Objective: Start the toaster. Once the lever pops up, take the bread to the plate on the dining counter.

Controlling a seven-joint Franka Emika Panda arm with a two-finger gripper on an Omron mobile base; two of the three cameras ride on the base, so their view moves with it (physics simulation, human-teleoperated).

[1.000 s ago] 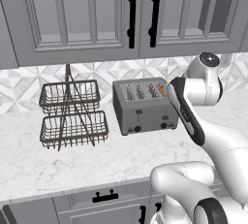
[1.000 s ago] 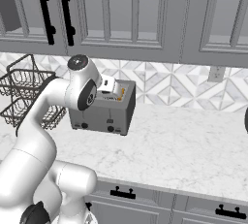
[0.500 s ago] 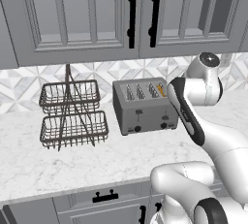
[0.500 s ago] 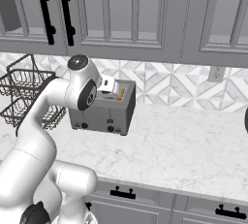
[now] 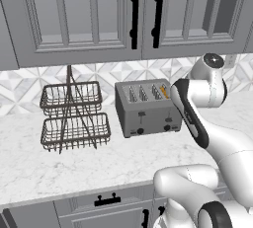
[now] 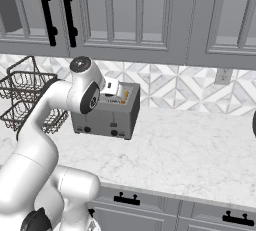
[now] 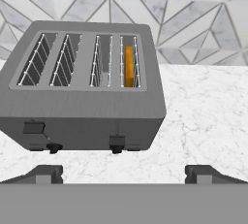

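Observation:
The grey four-slot toaster (image 5: 148,116) (image 6: 107,120) (image 7: 82,111) stands on the marble worktop against the tiled wall. The bread (image 7: 128,66) (image 5: 164,92) sits upright in the rightmost slot as a golden sliver. On the toaster's front, the lever (image 7: 116,141) sits lower than the left-hand tab (image 7: 34,127). My gripper (image 7: 124,174) hovers in front of and above the toaster, open wide with nothing between its fingertips (image 7: 46,173). The white hand hangs over the toaster's right end in the right base view. The plate and the dining counter are out of view.
A two-tier wire basket rack (image 5: 74,116) (image 6: 20,100) stands left of the toaster. Grey wall cabinets with black handles (image 5: 133,12) hang overhead. The worktop (image 6: 200,150) stretches to the right, with a dark object (image 6: 254,124) at the frame's edge.

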